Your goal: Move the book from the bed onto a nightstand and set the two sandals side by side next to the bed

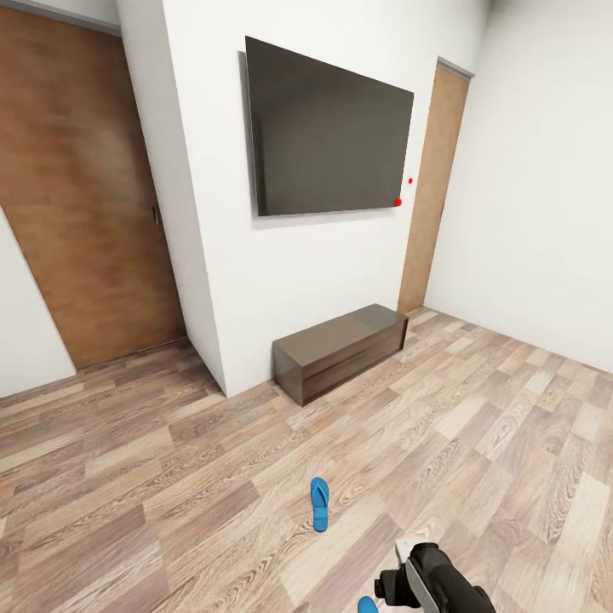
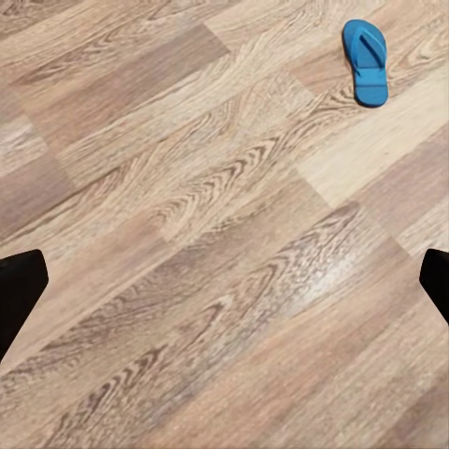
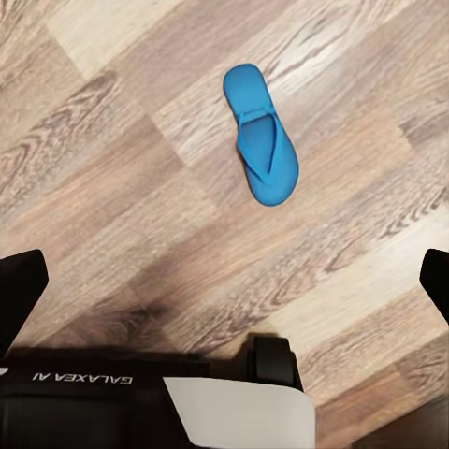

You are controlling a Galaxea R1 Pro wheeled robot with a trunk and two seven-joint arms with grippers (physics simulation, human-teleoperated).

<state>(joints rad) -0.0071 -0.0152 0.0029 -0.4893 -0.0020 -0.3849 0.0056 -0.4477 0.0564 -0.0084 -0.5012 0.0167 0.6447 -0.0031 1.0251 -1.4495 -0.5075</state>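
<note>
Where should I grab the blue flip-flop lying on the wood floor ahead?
Probably across the narrow middle of the bright blue flip-flop, coming straight down from above. It lies flat, sole down, on the wood-plank floor, so only its thin side edges and the thong strap offer anything to pinch.

We read just one bit of text: "GALAXEA AI", white caps on the black robot housing (image 3: pixel 84 398) in the right wrist view, upside down as shown. No other lettering, nos. or signs legible to us, incl. on the wall screen (image 1: pixel 328 128) w/ its two red dots.
</note>
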